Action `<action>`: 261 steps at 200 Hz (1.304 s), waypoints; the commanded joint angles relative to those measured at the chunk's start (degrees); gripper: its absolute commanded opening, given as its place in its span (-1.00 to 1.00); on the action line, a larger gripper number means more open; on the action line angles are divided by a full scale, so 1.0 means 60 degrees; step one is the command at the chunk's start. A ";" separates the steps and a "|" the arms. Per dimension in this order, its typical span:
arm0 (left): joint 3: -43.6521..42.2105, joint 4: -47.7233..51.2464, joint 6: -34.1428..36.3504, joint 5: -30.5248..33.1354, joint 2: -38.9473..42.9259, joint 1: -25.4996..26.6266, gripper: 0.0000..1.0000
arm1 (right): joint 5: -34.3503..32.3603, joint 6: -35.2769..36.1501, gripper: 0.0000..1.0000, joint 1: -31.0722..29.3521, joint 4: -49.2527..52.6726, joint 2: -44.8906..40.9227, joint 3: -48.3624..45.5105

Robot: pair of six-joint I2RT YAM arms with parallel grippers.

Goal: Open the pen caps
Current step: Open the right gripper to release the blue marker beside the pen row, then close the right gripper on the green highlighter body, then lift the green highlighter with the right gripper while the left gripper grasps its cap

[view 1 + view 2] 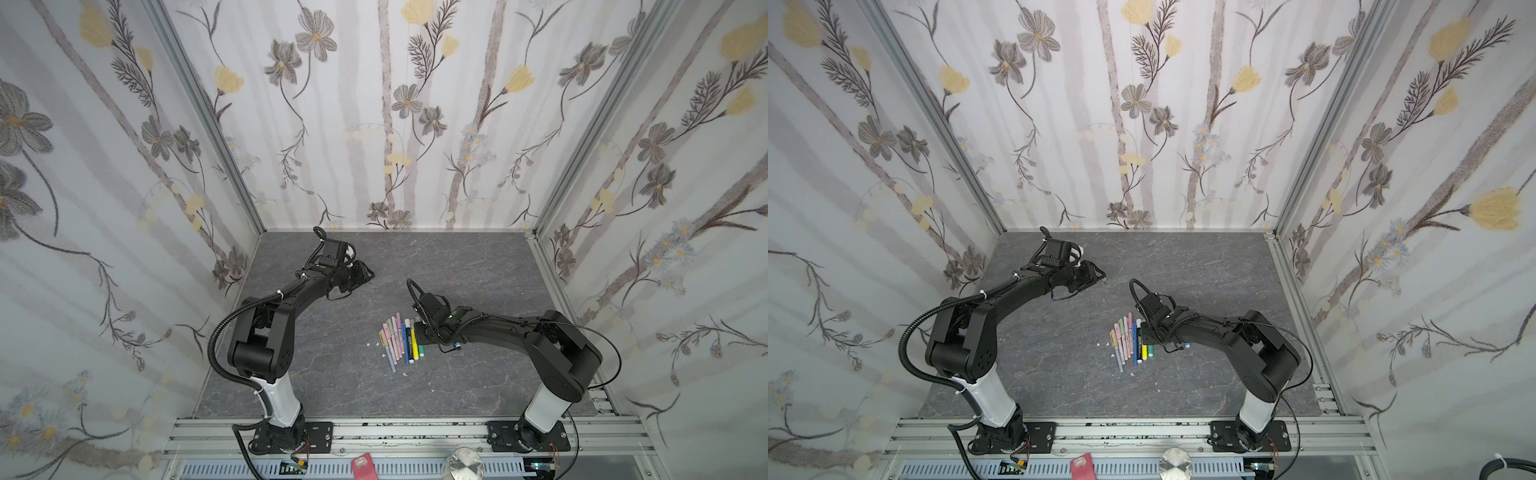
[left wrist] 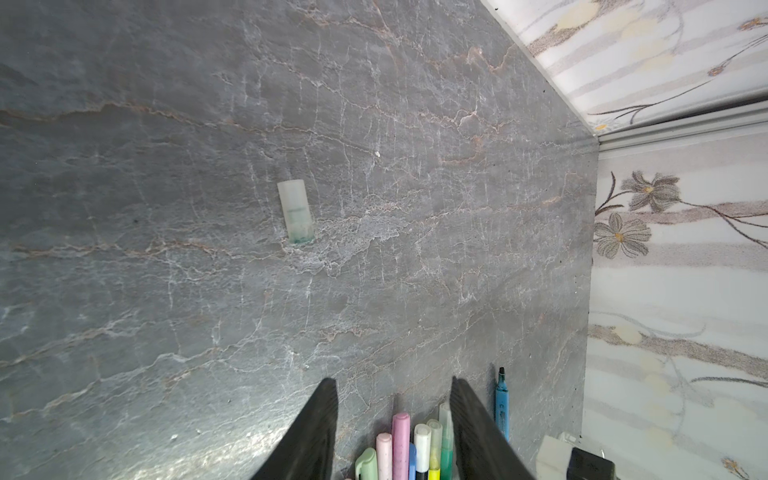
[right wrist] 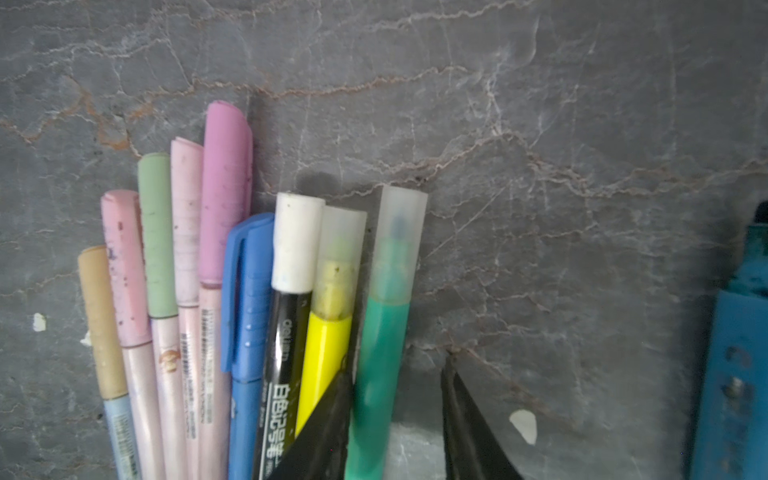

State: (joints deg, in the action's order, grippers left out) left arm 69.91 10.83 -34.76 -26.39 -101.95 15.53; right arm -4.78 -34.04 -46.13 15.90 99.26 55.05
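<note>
Right end effector, jaws apart, straddles the green pen, barrel cut off; left end effector gapes empty.

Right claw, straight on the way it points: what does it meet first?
Probably the green pen: its barrel lies between the right claw's parted fingers, with the table just under it. Depth is hard to judge.

We take this for robot lab cell: floral-papered panels wall in grey stone-look table; aluminium rail at near edge carries bolted left arm, right arm.
</note>
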 commanded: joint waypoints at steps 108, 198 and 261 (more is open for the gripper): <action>-0.0010 -0.0026 0.0051 -0.0421 0.0417 0.0089 -0.07 | -0.0488 0.0133 -0.42 -0.0075 0.0445 0.0073 -0.0689; 0.0027 0.0141 0.0110 -0.0483 0.0527 0.0297 -0.06 | -0.0781 0.0160 -0.67 -0.0521 0.0792 -0.0014 -0.0927; 0.0230 0.0341 0.0012 -0.0732 0.0566 0.1000 -0.05 | -0.0360 0.0773 -0.88 -0.0226 0.0563 -0.1104 -0.0949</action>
State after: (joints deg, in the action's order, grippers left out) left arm 70.50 12.29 -34.48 -29.43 -99.24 20.01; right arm -9.37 -31.73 -48.16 15.64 95.57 49.76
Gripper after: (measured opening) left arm 0.472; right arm 0.131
